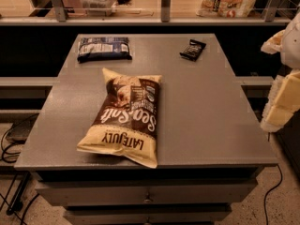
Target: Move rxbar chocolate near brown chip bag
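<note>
I am watching the rxbar chocolate (192, 49) lying flat at the far right of the bench (211, 121), well apart from the brown chip bag (125, 116). It is looking light, thin and slippery, so I am planning a pinch across its narrow middle. The pincer (282, 100) is hanging beyond the bench's right edge, and it is wide open.

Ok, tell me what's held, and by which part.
Nothing visibly: the gripper is at the right edge beside the table; the snack bar lies free on it.

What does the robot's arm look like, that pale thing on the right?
Only part shows at the right edge: a rounded whitish arm with a blocky cream-yellow section below it, apparently the gripper, beside the table. No cables or markings are visible on it.
</note>
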Available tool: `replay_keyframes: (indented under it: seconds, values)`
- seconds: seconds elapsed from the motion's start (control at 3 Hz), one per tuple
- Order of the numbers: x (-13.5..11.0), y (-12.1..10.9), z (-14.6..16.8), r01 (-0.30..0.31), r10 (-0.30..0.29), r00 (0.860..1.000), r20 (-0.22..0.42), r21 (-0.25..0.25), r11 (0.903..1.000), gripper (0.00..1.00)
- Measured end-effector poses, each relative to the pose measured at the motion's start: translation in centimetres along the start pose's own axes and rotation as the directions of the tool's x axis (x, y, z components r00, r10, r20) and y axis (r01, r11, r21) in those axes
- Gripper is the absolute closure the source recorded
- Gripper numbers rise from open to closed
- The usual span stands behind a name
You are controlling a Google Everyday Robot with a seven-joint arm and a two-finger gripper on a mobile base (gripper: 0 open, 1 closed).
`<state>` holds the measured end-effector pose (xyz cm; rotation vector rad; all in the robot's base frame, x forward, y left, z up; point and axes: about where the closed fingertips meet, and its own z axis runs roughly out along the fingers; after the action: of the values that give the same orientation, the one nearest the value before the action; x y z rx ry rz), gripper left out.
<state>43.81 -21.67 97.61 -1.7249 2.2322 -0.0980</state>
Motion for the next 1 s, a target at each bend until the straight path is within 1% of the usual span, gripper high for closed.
replay_keyframes:
  seconds: [0.33,0.67,1.0]
  values:
    - [-0.1,-0.1,0.0,0.004,-0.004,1.000,0.000,0.002,1.0000,0.00]
    - [-1.0,-1.6,0.7,-0.007,0.006,1.000,0.023,0.039,0.9992,0.00]
    - [-2.1,-4.7,2.5,-0.054,0.046,0.995,0.084,0.093,0.9942,0.00]
